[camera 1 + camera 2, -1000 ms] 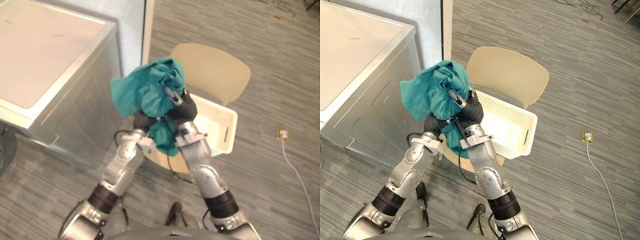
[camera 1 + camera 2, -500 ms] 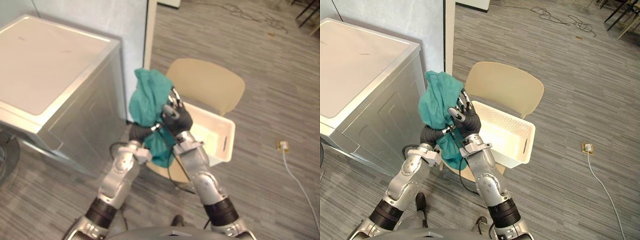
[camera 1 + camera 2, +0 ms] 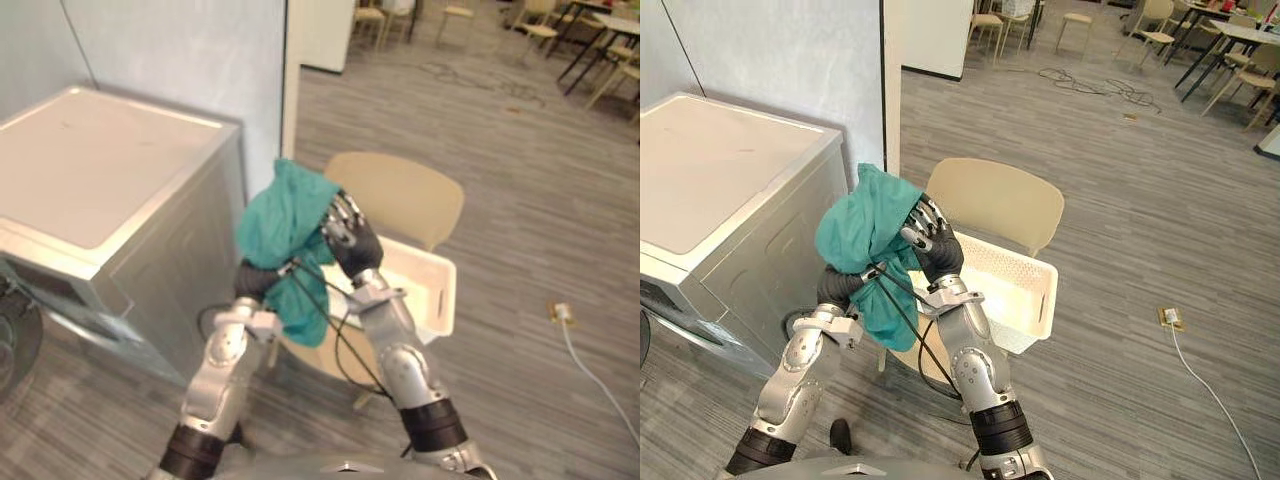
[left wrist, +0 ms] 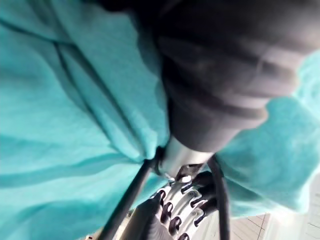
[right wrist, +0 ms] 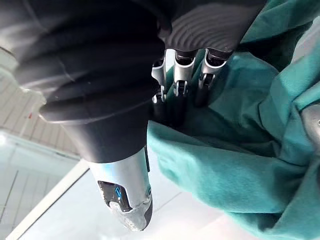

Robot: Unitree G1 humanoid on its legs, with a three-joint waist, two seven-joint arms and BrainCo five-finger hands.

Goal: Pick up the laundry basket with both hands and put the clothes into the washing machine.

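Right robot hand [image 3: 931, 243], fingers near-straight and spread, presses bunched teal cloth [image 3: 855, 230] against left robot hand [image 3: 837, 286], whose fingers are buried in cloth so can't tell their state; white laundry basket [image 3: 1010, 252] sits on chair [image 3: 990, 195] below and beyond right robot hand, washing machine [image 3: 710, 190] left of both.

No legible txt, labels or nos. anywhere.

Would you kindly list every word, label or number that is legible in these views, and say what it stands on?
None: no legible text shows on the washing machine, the laundry basket, the chair or the teal cloth.
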